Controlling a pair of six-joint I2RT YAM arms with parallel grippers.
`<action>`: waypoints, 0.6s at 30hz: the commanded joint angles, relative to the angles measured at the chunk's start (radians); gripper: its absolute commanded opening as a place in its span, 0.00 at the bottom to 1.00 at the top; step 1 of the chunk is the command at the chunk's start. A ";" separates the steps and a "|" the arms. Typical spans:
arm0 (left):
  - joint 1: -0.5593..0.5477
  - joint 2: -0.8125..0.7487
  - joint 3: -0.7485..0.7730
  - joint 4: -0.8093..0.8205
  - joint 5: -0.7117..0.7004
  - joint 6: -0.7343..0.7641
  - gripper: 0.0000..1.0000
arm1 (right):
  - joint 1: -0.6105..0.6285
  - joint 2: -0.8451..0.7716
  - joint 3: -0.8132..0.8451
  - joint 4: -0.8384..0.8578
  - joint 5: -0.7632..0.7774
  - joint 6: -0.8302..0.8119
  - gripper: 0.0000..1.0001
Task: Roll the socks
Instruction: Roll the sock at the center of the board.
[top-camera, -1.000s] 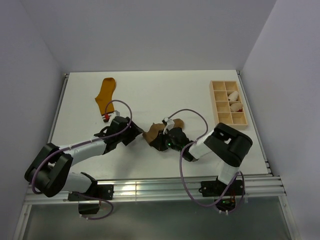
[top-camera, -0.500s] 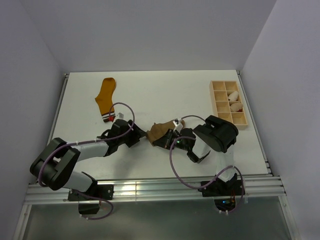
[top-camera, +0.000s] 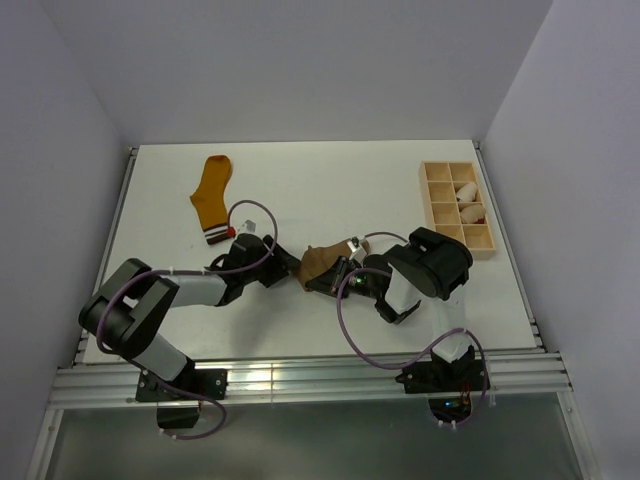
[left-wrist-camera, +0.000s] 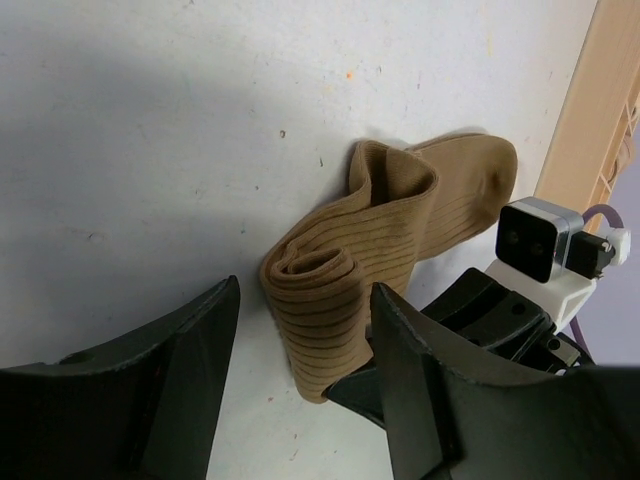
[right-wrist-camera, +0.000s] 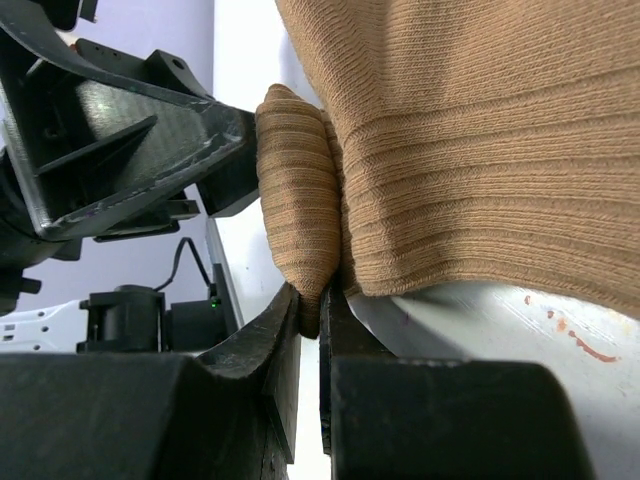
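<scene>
- Pinch at the centre: the right fingers (right-wrist-camera: 250, 350) are pressed almost together on a thin fold at the edge of the short, ribbed tan-brown sock (right-wrist-camera: 480, 150); the fabric bulges out just above their tips.
- The left fingers (left-wrist-camera: 170, 360) are spread, one on each side of the tan-brown sock's rolled end. The roll sits in the gap between them. I cannot tell whether either finger touches the fabric.
- The tan-brown sock is partly rolled: a tight coil at the end nearest the left fingers, with the rest trailing loose and creased to a flat, rounded toe.
- It lies on the white desk (top-camera: 330, 190), between the two black wrists, which come at it from opposite sides.
- A small white-and-grey camera block (left-wrist-camera: 530, 240) on the right wrist sits just beside the tan-brown sock's toe end.
- The flat mustard-orange sock with a white and dark-brown striped cuff (top-camera: 212, 190) lies well apart from the tan-brown sock, farther from the arm bases and toward the left arm's side, its cuff at the nearer end.
- The light wooden compartment tray (top-camera: 423, 200) stands well apart from the tan-brown sock on the right arm's side; small cream-white rolled bundles (top-camera: 466, 192) lie in some of its cells.
</scene>
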 joint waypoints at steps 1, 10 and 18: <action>-0.007 0.042 0.011 0.001 0.014 0.034 0.60 | -0.009 0.045 0.001 0.037 -0.008 0.008 0.00; -0.016 0.070 0.017 0.004 0.014 0.039 0.39 | -0.016 0.036 0.014 0.014 -0.022 0.000 0.03; -0.021 0.038 0.051 -0.086 -0.025 0.066 0.01 | -0.016 -0.096 0.011 -0.156 -0.001 -0.095 0.20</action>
